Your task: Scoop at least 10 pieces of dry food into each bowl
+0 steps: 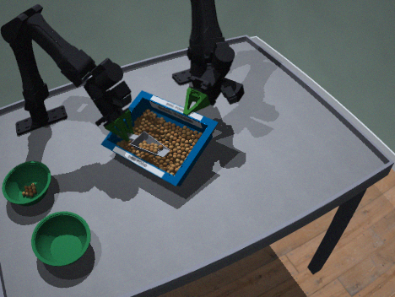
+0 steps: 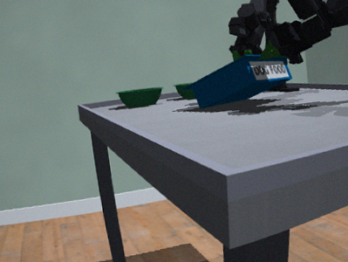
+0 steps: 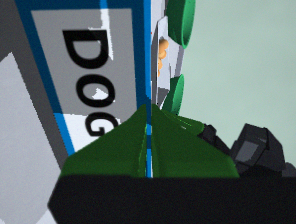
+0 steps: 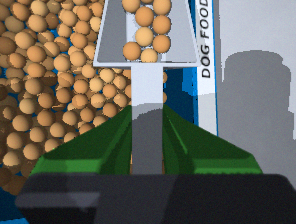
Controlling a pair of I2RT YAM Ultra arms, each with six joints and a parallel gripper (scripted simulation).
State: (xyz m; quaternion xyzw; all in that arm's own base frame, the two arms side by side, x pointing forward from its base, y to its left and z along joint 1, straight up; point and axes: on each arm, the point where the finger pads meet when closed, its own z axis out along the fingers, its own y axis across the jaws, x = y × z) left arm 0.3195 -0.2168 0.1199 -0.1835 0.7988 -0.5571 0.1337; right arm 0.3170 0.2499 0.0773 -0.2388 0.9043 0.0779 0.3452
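Note:
The blue box (image 1: pixel 193 157) (image 2: pixel 222 86) is tilted, its labelled far end raised off the table, with much brown food inside. My left gripper (image 1: pixel 186 112) (image 3: pixel 149 112) is shut on that end's wall. My right gripper (image 1: pixel 127 138) (image 4: pixel 147 112) is shut on the handle of the scoop (image 1: pixel 164 153) (image 4: pixel 147 82). The scoop carries several pieces and hangs over the box near its front label; it shows above the rim in the left wrist view. One green bowl (image 1: pixel 42 173) (image 2: pixel 185 91) holds a small heap of food. The other green bowl (image 1: pixel 61 238) (image 2: pixel 141 98) is empty.
Both bowls stand left of the box in the top view, one behind the other. The table (image 1: pixel 262 177) (image 2: pixel 166 131) has a raised rim. The left arm reaches in from the back; the right arm stands behind the bowls. No stray pieces show on the table.

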